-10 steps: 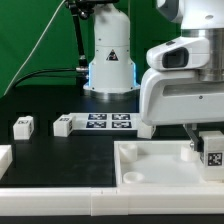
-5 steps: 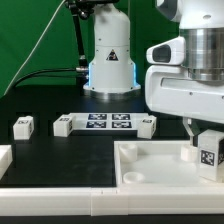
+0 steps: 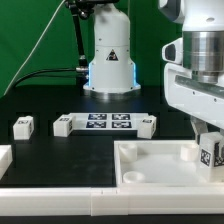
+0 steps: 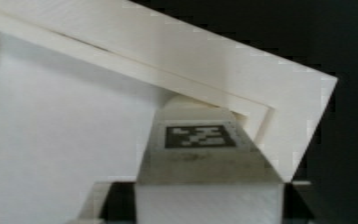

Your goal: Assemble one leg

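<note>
The gripper (image 3: 211, 140) clamps a leg (image 3: 211, 153) by its sides, holding it at the tray's (image 3: 150, 165) corner on the exterior view's right. Three more legs (image 3: 24, 126) lie on the black worktop (image 3: 45, 105) beside the marker board (image 3: 110, 122).

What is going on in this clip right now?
The robot arm's pincer grips a small white leg block with a black-and-white tag on it, holding it at the corner of the big white tray piece on the exterior view's right. Other small blocks lie loose on the black table beside the marker board.
</note>
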### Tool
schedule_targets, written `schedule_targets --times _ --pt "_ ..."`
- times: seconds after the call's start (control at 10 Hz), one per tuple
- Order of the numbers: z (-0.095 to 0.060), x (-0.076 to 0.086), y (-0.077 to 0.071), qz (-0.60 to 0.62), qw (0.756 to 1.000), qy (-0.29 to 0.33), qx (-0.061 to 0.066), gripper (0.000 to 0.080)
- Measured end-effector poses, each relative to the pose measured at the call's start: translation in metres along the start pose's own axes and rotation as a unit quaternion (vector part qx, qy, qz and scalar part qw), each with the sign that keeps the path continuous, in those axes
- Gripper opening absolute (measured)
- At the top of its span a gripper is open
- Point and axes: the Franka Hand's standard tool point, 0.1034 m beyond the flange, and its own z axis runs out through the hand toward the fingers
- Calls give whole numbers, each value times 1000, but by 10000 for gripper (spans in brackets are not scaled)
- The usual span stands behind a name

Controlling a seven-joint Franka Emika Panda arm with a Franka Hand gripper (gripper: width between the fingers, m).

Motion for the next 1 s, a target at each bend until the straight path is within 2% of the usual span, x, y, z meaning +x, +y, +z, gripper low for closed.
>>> schedule_targets --times 0.2,0.3,0.4,0.5,0.7,1.0 --pt "0 0 0 -36 999 0 0 538" --pt "0 -1 0 -51 999 0 0 626" --pt "0 -1 0 -90 996 0 -1 626" --pt "0 0 0 -185 983 2 -2 642" --pt "-1 3 0 -337 941 3 -2 648" --pt "-2 11 0 -526 850 5 -5 649"
